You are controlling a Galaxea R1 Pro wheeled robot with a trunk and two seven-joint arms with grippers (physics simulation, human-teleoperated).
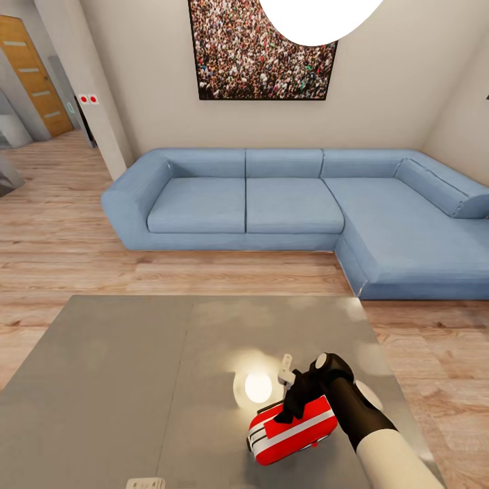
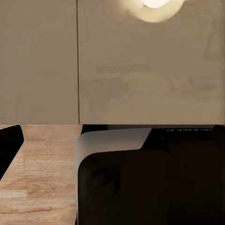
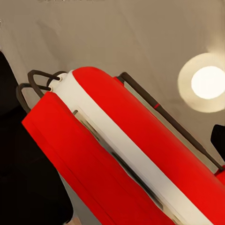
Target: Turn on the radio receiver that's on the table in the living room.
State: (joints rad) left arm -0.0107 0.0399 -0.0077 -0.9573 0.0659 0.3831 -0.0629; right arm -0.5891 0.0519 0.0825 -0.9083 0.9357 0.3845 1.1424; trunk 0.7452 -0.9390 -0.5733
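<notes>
Reaching down over the near right part of the worktop (image 1: 136,380), the right gripper (image 1: 293,401) sat on top of the radio (image 1: 292,429), its dark fingers pressed against the red shell. Whether they were closed on it or merely touching, I could not tell; the right wrist view showed the radio's red body and white band very close, with the thin wire handle (image 3: 168,119) along one side and a dark finger at each edge. The radio lay on the glossy grey top, just in front of the bright reflection of the lamp (image 1: 258,387). The left gripper's state could not be told either; its wrist view looked at the worktop's edge and wood floor (image 2: 42,173) from behind the robot's own dark body. Beyond the worktop ran plank floor, then the blue sofa (image 1: 272,204) and the crowd picture (image 1: 261,51). By my judgement the step in hand was contact with the radio; next would come a firm press on its switch without sliding it.
</notes>
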